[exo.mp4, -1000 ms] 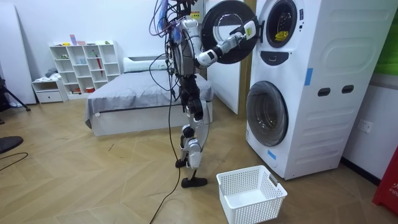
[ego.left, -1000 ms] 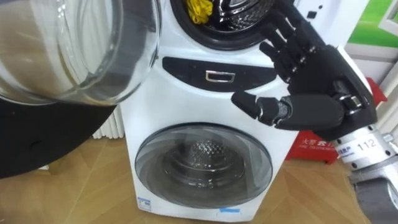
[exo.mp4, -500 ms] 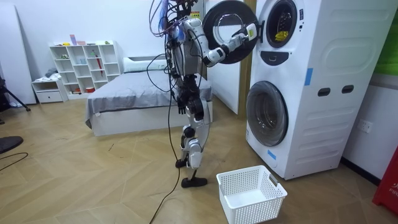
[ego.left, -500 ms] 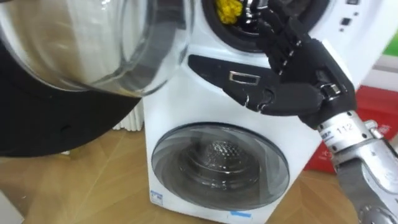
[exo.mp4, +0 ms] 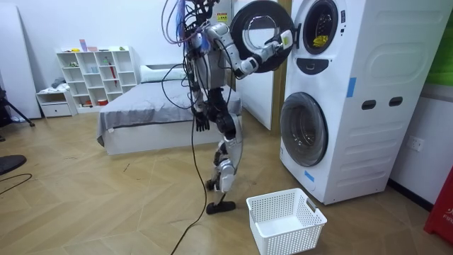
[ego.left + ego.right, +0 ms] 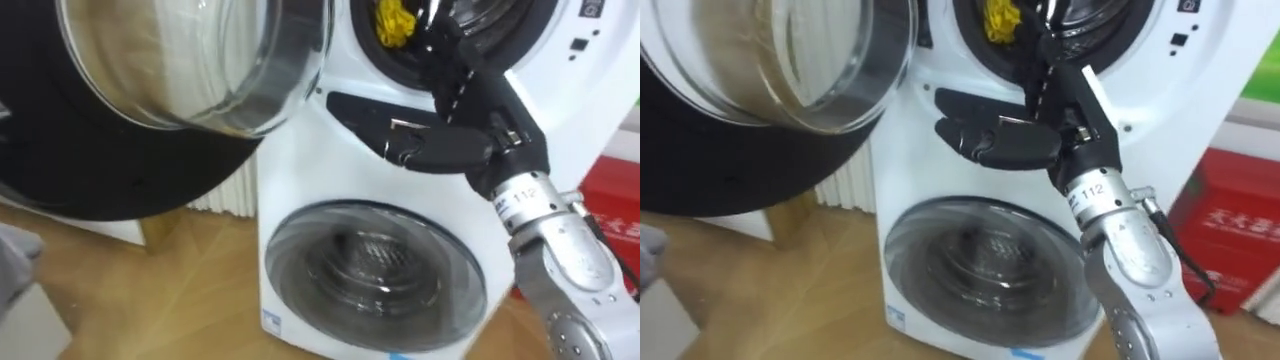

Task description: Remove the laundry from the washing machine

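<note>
The yellow cloth (image 6: 395, 20) lies bunched inside the upper drum of the washing machine (image 5: 354, 92), just behind the rim of the drum's opening and on the side of it nearer the hinge. Nothing holds it; it sits where a wash would leave it, and it is within reach from the front.

The upper door (image 6: 190, 60) is swung wide to the left of that opening, its glass bowl facing out, which leaves the way in clear. The right hand (image 6: 480, 120) is raised to the opening from below and to the right. Its fingers are stretched and apart, pointing up over the rim towards the cloth, and its thumb juts sideways across the dark control panel (image 6: 355, 108) just under the opening. It grips nothing. The forearm climbs steeply to it, a pose that looks set for reaching in.

Below the opening the lower door (image 6: 375, 275) is closed. On the floor in front of the machine stands a white basket (image 5: 294, 237), probably meant for the cloth.

The left hand (image 5: 202, 124) hangs by the robot's hip, well away from the opening. It is open.
</note>
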Robot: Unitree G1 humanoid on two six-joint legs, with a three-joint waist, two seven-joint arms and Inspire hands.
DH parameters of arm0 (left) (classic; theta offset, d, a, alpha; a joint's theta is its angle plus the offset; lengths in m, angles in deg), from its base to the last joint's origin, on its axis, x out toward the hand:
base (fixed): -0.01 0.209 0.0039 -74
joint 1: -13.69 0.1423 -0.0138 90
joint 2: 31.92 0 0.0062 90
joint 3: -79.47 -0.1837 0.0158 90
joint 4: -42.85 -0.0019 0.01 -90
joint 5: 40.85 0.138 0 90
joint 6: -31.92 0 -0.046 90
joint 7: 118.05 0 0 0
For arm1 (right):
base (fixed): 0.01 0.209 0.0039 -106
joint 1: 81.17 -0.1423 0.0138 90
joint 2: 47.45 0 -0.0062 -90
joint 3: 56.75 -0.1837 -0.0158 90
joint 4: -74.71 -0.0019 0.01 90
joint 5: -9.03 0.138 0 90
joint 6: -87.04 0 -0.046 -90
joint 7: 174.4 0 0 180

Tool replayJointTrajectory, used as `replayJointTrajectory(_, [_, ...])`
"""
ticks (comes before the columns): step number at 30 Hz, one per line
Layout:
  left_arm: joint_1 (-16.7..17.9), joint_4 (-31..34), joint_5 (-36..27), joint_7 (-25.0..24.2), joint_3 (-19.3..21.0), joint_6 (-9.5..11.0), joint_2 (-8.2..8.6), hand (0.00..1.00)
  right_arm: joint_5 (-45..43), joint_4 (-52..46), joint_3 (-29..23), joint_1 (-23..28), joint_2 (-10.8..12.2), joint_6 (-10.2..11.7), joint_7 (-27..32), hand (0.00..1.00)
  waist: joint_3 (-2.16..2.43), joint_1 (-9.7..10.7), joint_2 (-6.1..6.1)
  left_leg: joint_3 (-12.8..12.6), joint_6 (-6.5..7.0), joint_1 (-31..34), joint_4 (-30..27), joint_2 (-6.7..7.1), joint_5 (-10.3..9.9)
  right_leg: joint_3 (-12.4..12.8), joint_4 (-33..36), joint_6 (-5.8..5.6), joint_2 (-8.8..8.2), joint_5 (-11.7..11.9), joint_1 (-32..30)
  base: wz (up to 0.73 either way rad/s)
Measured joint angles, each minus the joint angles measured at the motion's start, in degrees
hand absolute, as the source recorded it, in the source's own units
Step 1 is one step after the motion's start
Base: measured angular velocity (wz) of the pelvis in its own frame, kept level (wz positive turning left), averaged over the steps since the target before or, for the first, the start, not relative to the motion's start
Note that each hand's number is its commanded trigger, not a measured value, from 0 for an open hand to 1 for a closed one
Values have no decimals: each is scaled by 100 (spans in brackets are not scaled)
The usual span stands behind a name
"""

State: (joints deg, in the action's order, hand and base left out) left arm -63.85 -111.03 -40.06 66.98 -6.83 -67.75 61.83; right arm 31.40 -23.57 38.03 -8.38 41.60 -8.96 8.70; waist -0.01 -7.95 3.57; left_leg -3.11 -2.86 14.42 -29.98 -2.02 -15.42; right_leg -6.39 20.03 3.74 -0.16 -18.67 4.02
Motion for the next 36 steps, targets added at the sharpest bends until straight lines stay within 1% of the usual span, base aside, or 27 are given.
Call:
replayJointTrajectory(1, [82, 67, -1, -1, 24, 2, 7, 0, 17, -17, 0, -13, -70, -49, 19, 0, 48, -185, -31, -3, 82, 71, 632, 117, 460, 210, -9, -67, -5, -39, 34, -39])
replayJointTrajectory(2, [143, 96, -2, -1, 93, 16, -10, 0, 8, -41, 3, -12, -63, -73, 19, 0, 36, -236, -66, 3, 138, 75, 829, 142, 706, 281, -31, -87, -21, -50, 80, -66])
replayJointTrajectory(3, [249, 78, -3, -1, 201, 22, -72, 0, -7, -84, 26, -3, -60, -112, 54, 0, 47, -238, -106, -17, 261, -4, 1045, 183, 1128, 325, -60, -139, -64, -100, 115, -36])
replayJointTrajectory(4, [268, 78, -3, -1, 231, 22, -150, 0, -12, -109, 27, -1, -75, -112, 176, 0, 103, -136, -46, -36, 432, -56, 1092, 264, 1262, 350, -77, -192, -122, -100, 125, -21])
replayJointTrajectory(5, [262, 80, -3, -1, 229, 23, -180, 0, -10, -107, 27, 0, -85, -116, 235, 0, 78, -105, -33, -88, 499, -77, 1104, 291, 1302, 342, -95, -205, -167, -107, 145, -13])
replayJointTrajectory(6, [251, 103, -3, -1, 225, 26, -204, 0, -2, -107, 28, 11, -87, -142, 322, 0, 54, -54, 43, -166, 559, -111, 1074, 360, 1262, 329, -171, -247, -267, -126, 203, -11])
replayJointTrajectory(8, [175, 117, -6, -2, 218, 28, -206, 0, -17, -116, 19, 14, -107, -161, 406, 0, 71, 94, 123, -203, 668, -108, 981, 501, 1152, 229, -220, -346, -424, -161, 274, 10])
replayJointTrajectory(9, [74, 164, -1, -4, 207, 22, -210, 0, -41, -129, 10, 13, -133, -160, 474, 0, 72, 207, 123, -189, 724, -102, 894, 578, 1036, 114, -166, -415, -505, -176, 329, 24])
replayJointTrajectory(10, [-76, 203, -13, -4, 176, 37, -217, 0, -62, -145, 0, 5, -168, -160, 511, 0, 46, 290, 84, -204, 774, -112, 806, 618, 900, 94, 16, -501, -573, -205, 318, 16])
replayJointTrajectory(12, [-248, 190, -24, -4, 176, 118, -231, 0, -52, -145, -13, 5, -174, -159, 516, 0, -4, 297, 33, -259, 845, -226, 794, 710, 766, 113, 385, -626, -709, -259, 252, -5])
replayJointTrajectory(14, [-447, 200, -55, -4, 175, 221, -243, 0, -48, -146, -50, 5, -174, -149, 573, 0, -15, 299, 26, -388, 927, -339, 798, 790, 644, 134, 888, -693, -876, -276, 66, -26])
replayJointTrajectory(16, [-528, 197, -177, -4, 152, 358, -248, 0, -186, -146, -57, 6, -174, -80, 589, 0, -28, 289, 16, -545, 991, -488, 843, 796, 541, 136, 1346, -875, -984, -168, -112, -41])
replayJointTrajectory(17, [-532, 199, -246, -4, 93, 404, -250, 0, -279, -144, -65, 54, -194, -30, 602, 0, -45, 310, -3, -573, 1021, -632, 917, 796, 481, 87, 1583, -963, -983, -7, -156, -33])
replayJointTrajectory(18, [-602, 189, -252, -3, 7, 409, -248, 0, -277, -141, -95, 134, -199, 11, 625, 0, -53, 339, -29, -574, 1045, -817, 1032, 770, 450, 118, 1732, -950, -967, 176, -238, -38])
replayJointTrajectory(19, [-627, 176, -247, -3, -48, 432, -242, 0, -321, -144, -119, 171, -201, 23, 621, 0, -40, 327, -32, -570, 1059, -934, 1148, 744, 425, 161, 1776, -929, -934, 146, -331, -32])
replayJointTrajectory(20, [-657, 157, -247, -3, -48, 461, -235, 0, -353, -151, -140, 174, -202, 24, 593, 0, -42, 335, -39, -581, 1062, -954, 1196, 716, 419, 163, 1780, -892, -930, 86, -442, -23])
replayJointTrajectory(21, [-750, 76, -248, -3, -48, 512, -225, 0, -387, -153, -191, 183, -204, 18, 560, 0, -60, 346, -67, -579, 1062, -990, 1277, 646, 419, 151, 1746, -827, -840, -21, -722, -7])
replayJointTrajectory(23, [-813, 25, -249, -3, -68, 535, -215, 0, -397, -151, -212, 179, -203, 12, 560, 0, -67, 343, -95, -579, 1060, -1109, 1339, 564, 414, 157, 1429, -775, -703, -40, -1086, 5])
replayJointTrajectory(24, [-808, 39, -254, -3, -88, 581, -198, 0, -393, -151, -211, 173, -203, 10, 562, 0, -69, 331, -115, -557, 1044, -1218, 1404, 516, 405, 152, 997, -708, -612, 38, -1233, 19])
replayJointTrajectory(25, [-771, 55, -251, -3, -91, 605, -185, 0, -391, -152, -211, 158, -205, 10, 562, 0, -59, 337, -115, -486, 1017, -1307, 1442, 503, 384, 156, 433, -659, -532, 290, -1286, 27])
replayJointTrajectory(26, [-749, 55, -243, -2, -88, 605, -183, 0, -383, -152, -212, 158, -209, 10, 568, 0, -57, 356, -113, -439, 1001, -1351, 1450, 496, 363, 159, 184, -649, -470, 458, -1293, 38])
replayJointTrajectory(27, [-665, 41, -247, -2, -82, 605, -186, 0, -355, -158, -213, 158, -214, 1, 570, 0, -48, 409, -111, -336, 964, -1447, 1479, 490, 320, 167, -54, -574, -430, 831, -1260, 37])
replayJointTrajectory(28, [-603, 41, -246, -1, -69, 605, -196, 0, -298, -183, -215, 153, -215, 0, 572, 0, -17, 436, -85, -280, 943, -1474, 1490, 504, 291, 170, -111, -547, -400, 1000, -1228, 40])
replayJointTrajectory(29, [-495, 38, -232, 13, -32, 594, -196, 0, -155, -259, -239, 150, -268, -4, 574, 0, 40, 467, -85, -198, 895, -1539, 1505, 494, 242, 173, -144, -526, -340, 1257, -1153, 24])
replayJointTrajectory(30, [-358, 38, -212, 13, 10, 576, -190, 0, -49, -363, -316, 148, -382, -4, 565, 0, 61, 452, -117, -150, 845, -1631, 1557, 434, 211, 157, -213, -501, -259, 1260, -1028, 17])
replayJointTrajectory(33, [-54, 32, -99, 13, 239, 457, -183, 0, -19, -508, -532, 22, -480, -4, 621, 0, 47, 402, -179, -154, 742, -1828, 1701, 273, 159, 130, -464, -419, -81, 1304, -787, -5])
replayJointTrajectory(36, [115, 20, -4, 13, 303, 372, -175, 0, 39, -635, -702, 18, -650, -3, 696, 0, 45, 360, -180, -148, 684, -1944, 1833, 207, 175, 95, -542, -367, -8, 1277, -711, -1])
